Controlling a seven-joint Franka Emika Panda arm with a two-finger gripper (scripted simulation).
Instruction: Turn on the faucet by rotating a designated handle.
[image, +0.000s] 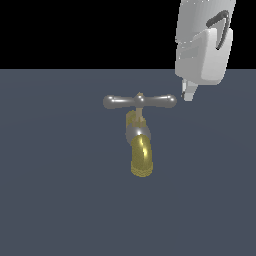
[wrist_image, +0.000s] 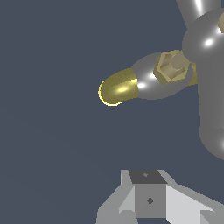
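I see the wide grey floor (image: 50, 200), my white gripper (image: 187, 92) up beside the handle's end, touching nothing, can't tell if its fingers are apart, the faucet (image: 140, 145) mid-floor, its gold spout (image: 141, 160) curving down, 1 silver handle (image: 140, 101) lying flat across its top

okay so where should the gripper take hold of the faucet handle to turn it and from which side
Probably the handle at its bulbous end on the exterior view's right, nearest the gripper, which hangs just beside it and apart. Come down from above with the jaws straddling the bar: it lies level, and an end far from the central stem gives the most leverage. The faucet spout points away below, leaving that end unobstructed.
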